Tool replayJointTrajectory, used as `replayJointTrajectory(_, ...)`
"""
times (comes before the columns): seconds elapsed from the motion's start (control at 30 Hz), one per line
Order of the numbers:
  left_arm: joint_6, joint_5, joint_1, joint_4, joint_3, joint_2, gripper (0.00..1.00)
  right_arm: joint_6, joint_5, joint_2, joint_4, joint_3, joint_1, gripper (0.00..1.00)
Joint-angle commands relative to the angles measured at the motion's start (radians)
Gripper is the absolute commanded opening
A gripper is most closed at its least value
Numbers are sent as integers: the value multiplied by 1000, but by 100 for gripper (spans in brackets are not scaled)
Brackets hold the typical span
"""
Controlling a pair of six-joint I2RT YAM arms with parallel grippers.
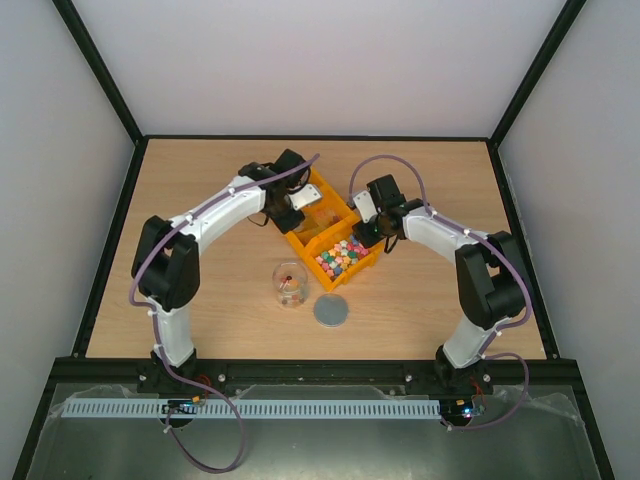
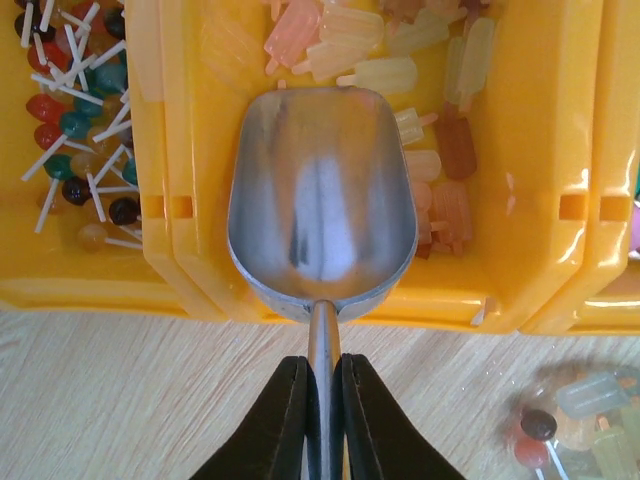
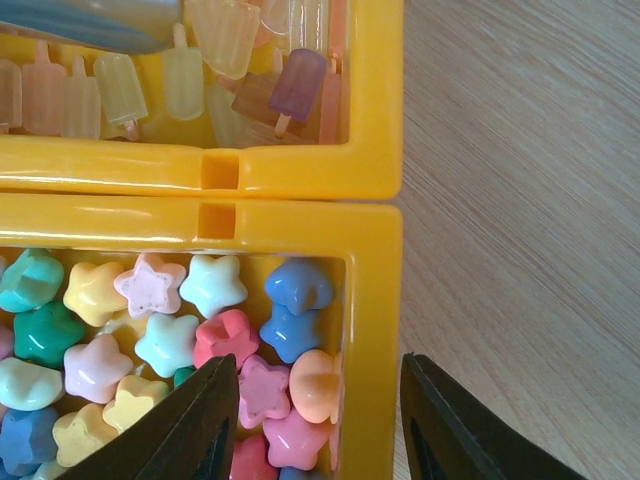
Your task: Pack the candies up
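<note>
Holding the metal scoop [image 2: 320,200] by its thin handle, with the left fingers [image 2: 322,375] shut tight on it and the empty bowl hanging over the middle yellow bin [image 2: 505,220]. Finding the candies [image 1: 343,258] sorted by kind in three bins set in a slanted row near the middle of the desk [image 1: 400,310]: stick lollies [image 2: 72,122] in one end bin, mixed-colour ice-lolly shapes [image 2: 385,75] under the scoop, pastel stars [image 3: 212,283] in the other end bin. Seeing a few more pieces in the clear jar [image 1: 290,285] between the bins and the near edge of the desk, just beside the grey disc [image 1: 331,311]. Straddling the outer wall of the star bin [image 3: 370,240] with the right fingers [image 3: 320,365], parted about halfway, one inside among the stars, the other outside over bare wood, with nothing clamped as far as can be told. Judging each sweet light, hard and smooth, apt to skid or roll, and too small and loosely heaped for pinching one by one. Better gathered in the scoop bowl, pushed low and level under the heap, then tipped slowly over the jar mouth. Expecting the lolly sticks to tangle and snag on the way out. Judging the bin wall stiff enough for a steadying pinch at its rim, yet light enough to slide if shoved.
</note>
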Motion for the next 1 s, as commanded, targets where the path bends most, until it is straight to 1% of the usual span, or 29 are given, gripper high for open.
replayJointTrajectory(0.0, -14, 12, -5, -21, -5, 59, 2, -12, -22, 8, 1, -23, 7, 45)
replayJointTrajectory(0.37, 8, 77, -4, 127, -105, 73, 2, -111, -47, -4, 33, -48, 7, 31)
replayJointTrajectory(0.57, 47, 138, -1, 285, -220, 34, 2, -164, -64, -8, 52, -67, 7, 23)
replayJointTrajectory(0.7, 53, 160, 9, 433, -324, -15, 2, -195, -79, -12, 51, -72, 8, 17)
replayJointTrajectory(0.83, 19, 211, 30, 565, -397, -41, 2, -202, -78, -10, 41, -68, 7, 16)
replayJointTrajectory(0.97, -32, 285, 71, 681, -464, -71, 2, -186, -58, -7, 32, -63, 7, 17)
